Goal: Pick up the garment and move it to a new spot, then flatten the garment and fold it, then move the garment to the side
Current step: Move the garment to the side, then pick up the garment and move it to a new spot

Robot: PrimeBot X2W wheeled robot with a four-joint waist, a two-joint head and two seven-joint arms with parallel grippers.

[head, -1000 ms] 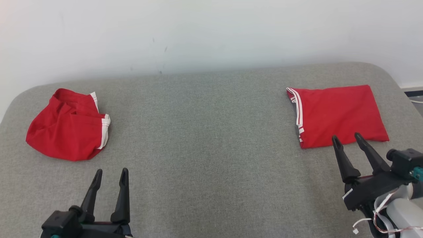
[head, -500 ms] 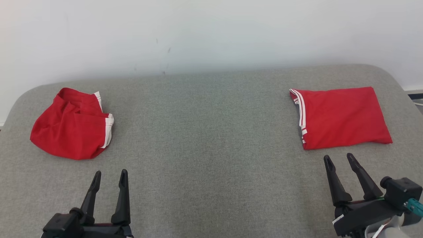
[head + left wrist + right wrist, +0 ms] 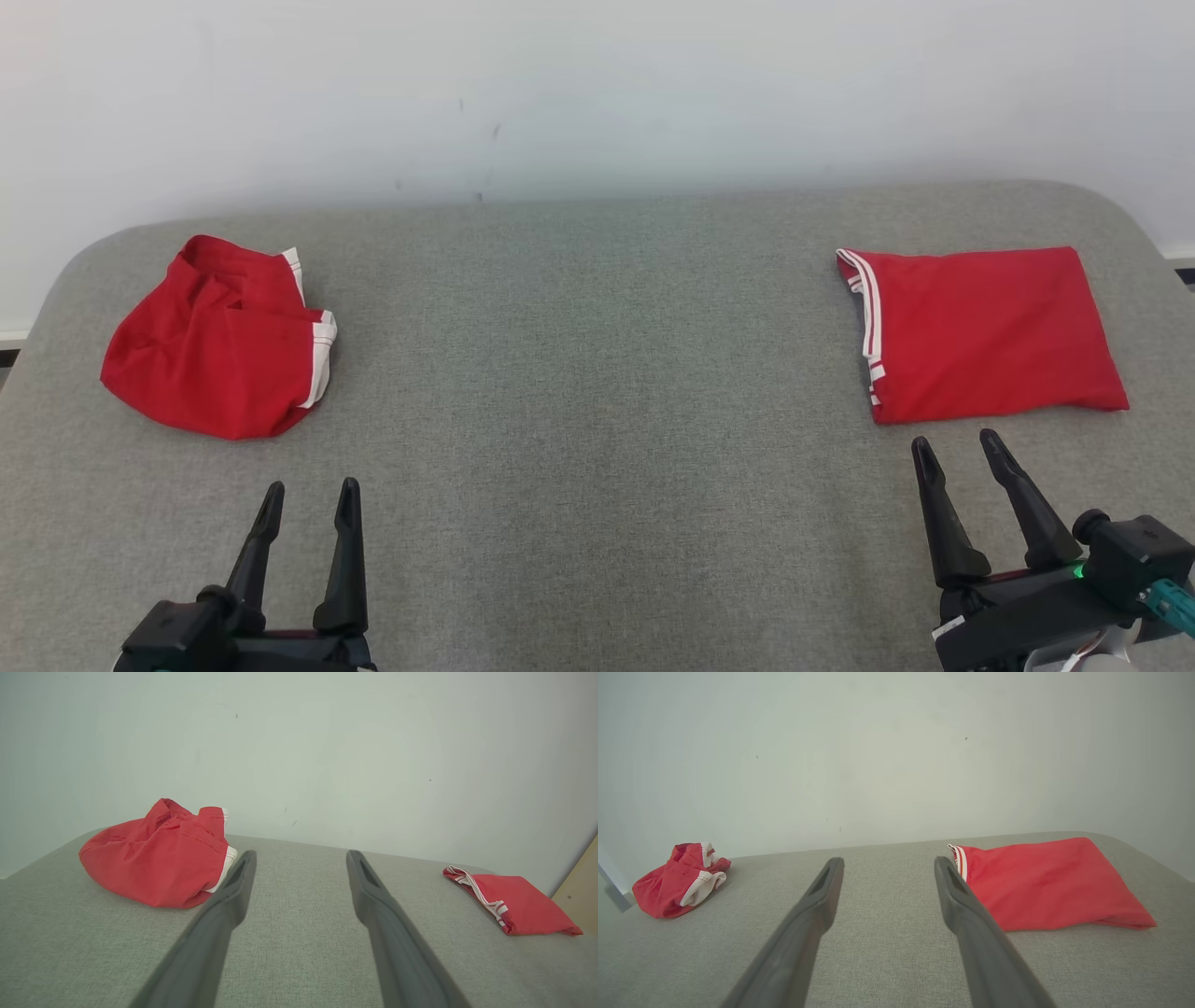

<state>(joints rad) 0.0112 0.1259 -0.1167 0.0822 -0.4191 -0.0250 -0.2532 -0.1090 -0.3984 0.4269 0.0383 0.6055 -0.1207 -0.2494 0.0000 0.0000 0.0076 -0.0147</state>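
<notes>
Sitting in a heap at the far left of the grey padded surface [image 3: 597,373], the crumpled red garment [image 3: 219,359] looks like the one awaiting pickup. It lies ahead and a little left of the left gripper [image 3: 313,485], apart from its jaws, which stand parted and empty. Over to the right, the folded red garment [image 3: 980,331] lies flat, apparently set aside, just beyond the right gripper [image 3: 956,441], jaws likewise parted, holding nothing.

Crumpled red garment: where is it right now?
In the head view the crumpled red garment lies at the far left of the grey surface, beyond the open left hand.
</notes>
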